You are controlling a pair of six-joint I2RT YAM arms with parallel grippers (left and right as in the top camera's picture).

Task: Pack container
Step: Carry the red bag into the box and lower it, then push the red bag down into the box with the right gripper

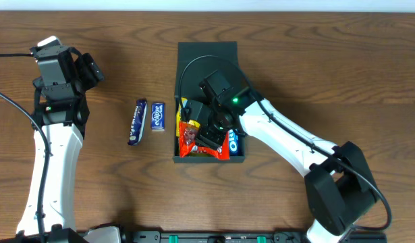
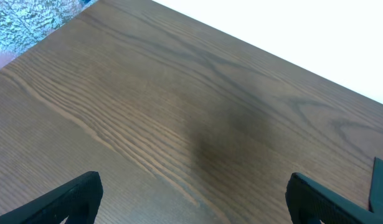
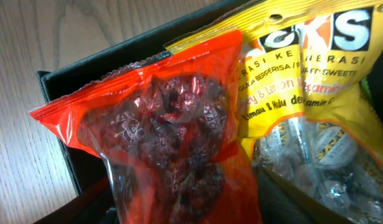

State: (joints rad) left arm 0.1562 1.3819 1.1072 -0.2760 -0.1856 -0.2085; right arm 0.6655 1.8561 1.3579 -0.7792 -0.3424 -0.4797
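Observation:
The dark container [image 1: 207,55] stands open at the table's middle, its flap lid lying back on the far side. Inside lie a red snack packet [image 1: 189,137], a yellow sweets packet [image 1: 183,108] and a blue Oreo pack [image 1: 234,142]. My right gripper [image 1: 211,132] is down inside the container, open around the red packet. In the right wrist view the red packet [image 3: 172,124] fills the middle between my fingers, with the yellow packet [image 3: 303,74] beside it and the container wall [image 3: 110,53] behind. My left gripper [image 1: 92,67] is open and empty over bare wood [image 2: 194,186].
Two blue snack bars lie on the table left of the container: a long dark one [image 1: 137,121] and a shorter Eclipse pack [image 1: 158,116]. The left arm stands at the far left, and a black cable runs off the left edge.

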